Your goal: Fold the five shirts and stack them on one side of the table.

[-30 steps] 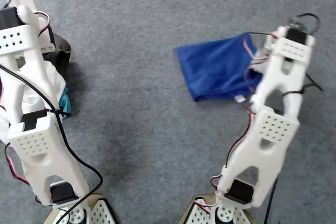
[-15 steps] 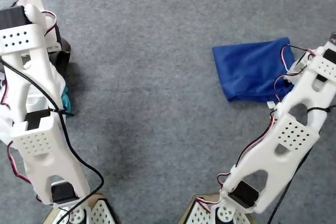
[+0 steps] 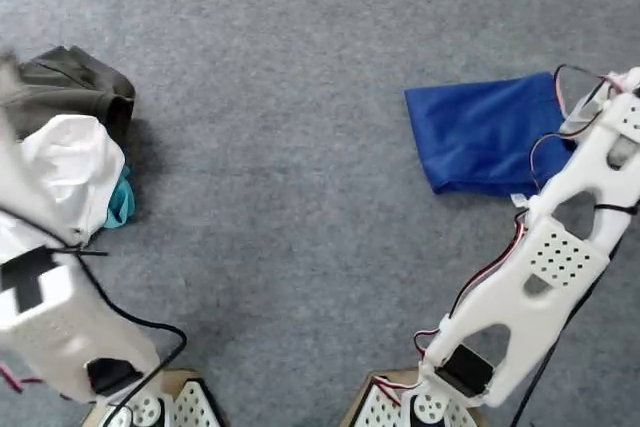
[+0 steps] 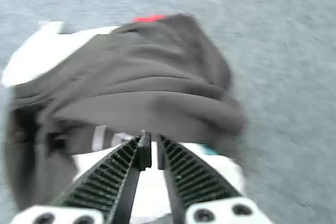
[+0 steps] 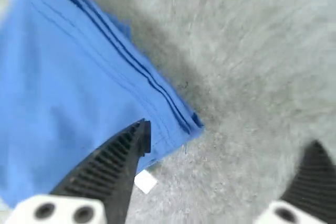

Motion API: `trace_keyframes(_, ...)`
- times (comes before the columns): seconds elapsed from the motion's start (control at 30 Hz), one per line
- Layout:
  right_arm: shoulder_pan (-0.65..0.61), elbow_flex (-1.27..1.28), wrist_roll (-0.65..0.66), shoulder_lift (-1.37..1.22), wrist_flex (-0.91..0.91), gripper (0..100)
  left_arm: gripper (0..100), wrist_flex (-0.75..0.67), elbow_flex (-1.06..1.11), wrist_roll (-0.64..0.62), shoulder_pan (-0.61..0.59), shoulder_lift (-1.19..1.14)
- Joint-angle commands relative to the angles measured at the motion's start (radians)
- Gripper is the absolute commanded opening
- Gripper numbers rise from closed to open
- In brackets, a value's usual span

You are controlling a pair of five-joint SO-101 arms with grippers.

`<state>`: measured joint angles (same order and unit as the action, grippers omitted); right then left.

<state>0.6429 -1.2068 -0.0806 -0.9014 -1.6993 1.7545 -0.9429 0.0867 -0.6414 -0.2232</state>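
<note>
A folded blue shirt (image 3: pixel 485 132) lies flat at the right side of the table. My right gripper (image 5: pixel 229 135) hangs open just over its edge, one finger above the blue shirt (image 5: pixel 68 93) and the other above bare felt, with nothing held. At the left edge is a loose pile: a dark grey shirt (image 3: pixel 75 82) on a white shirt (image 3: pixel 70 172), with a teal shirt (image 3: pixel 120 205) peeking out. My left gripper (image 4: pixel 150 142) is shut and empty above the dark grey shirt (image 4: pixel 142 93) and the white shirt (image 4: pixel 47 56).
Grey felt (image 3: pixel 280 197) covers the whole table, with wide free room in the middle. The right arm (image 3: pixel 560 247) leans along the right edge and the left arm (image 3: pixel 40 297) fills the near left corner. A small white tag (image 5: pixel 144 182) sticks out of the blue shirt.
The right arm dragged the blue shirt to the right, then drew off its edge. The left arm swung back from over the pile toward the near left, uncovering the shirts.
</note>
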Motion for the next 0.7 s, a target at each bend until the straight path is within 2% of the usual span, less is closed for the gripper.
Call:
trace_keyframes(0.0,-0.043,-0.239,0.005,0.007,-0.068,47.3,17,-0.077,0.041,0.046,-0.177,0.023)
trace_keyframes(0.07,-0.057,-0.3,0.006,0.007,-0.068,47.3,21,-0.167,0.104,0.041,-0.229,-0.026)
trace_keyframes(0.17,-0.08,-0.351,0.006,0.008,-0.068,47.3,22,-0.255,0.226,0.048,-0.246,-0.132)
trace_keyframes(0.33,-0.106,-0.375,0.006,0.038,-0.068,47.3,22,-0.262,0.289,0.043,-0.242,-0.307)
trace_keyframes(0.43,-0.121,-0.343,0.006,0.107,-0.068,47.3,18,-0.262,0.249,0.041,-0.239,-0.382)
trace_keyframes(0.53,-0.137,-0.295,0.008,0.185,-0.068,47.3,3,-0.229,0.142,0.041,-0.226,-0.402)
trace_keyframes(0.6,-0.144,-0.254,0.008,0.234,-0.068,47.3,5,-0.17,0.039,0.04,-0.217,-0.402)
trace_keyframes(0.67,-0.155,-0.211,0.008,0.277,-0.068,47.3,2,-0.12,-0.087,0.025,-0.199,-0.404)
